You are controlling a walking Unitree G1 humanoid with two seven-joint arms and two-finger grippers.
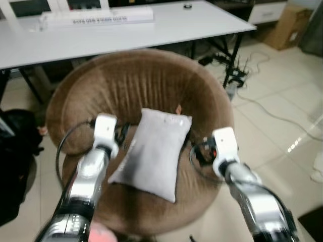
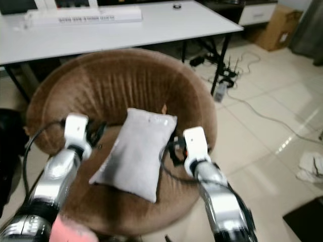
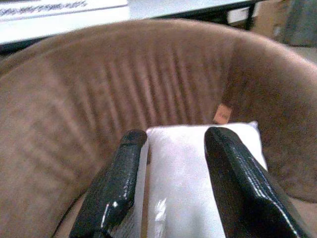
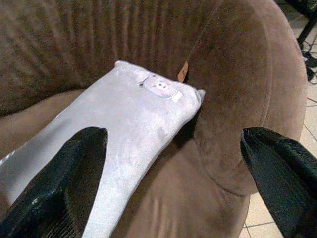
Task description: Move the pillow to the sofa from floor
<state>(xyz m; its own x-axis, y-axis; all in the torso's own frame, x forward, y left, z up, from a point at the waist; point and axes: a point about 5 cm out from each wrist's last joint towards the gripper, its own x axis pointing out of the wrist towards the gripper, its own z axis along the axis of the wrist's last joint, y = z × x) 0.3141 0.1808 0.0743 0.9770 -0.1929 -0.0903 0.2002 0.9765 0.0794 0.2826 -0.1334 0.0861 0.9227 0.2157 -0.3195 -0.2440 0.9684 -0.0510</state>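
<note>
The grey pillow (image 1: 151,154) lies tilted on the seat of the round brown sofa chair (image 1: 136,85), its top corner near the chair's small orange tag. My left gripper (image 1: 122,135) is at the pillow's left edge, open, and the pillow (image 3: 193,168) shows between its fingers (image 3: 124,173). At the pillow's right edge is my right gripper (image 1: 198,151), low over the seat. In the right wrist view it (image 4: 173,136) is wide open, one finger (image 4: 74,163) over the pillow (image 4: 133,114), the other beside the chair's arm.
A white table (image 1: 176,25) with a long white box (image 1: 96,16) stands right behind the chair. Cables (image 1: 262,106) trail over the tiled floor at the right, by a cardboard box (image 1: 290,25). A black bag (image 1: 15,151) sits at the left.
</note>
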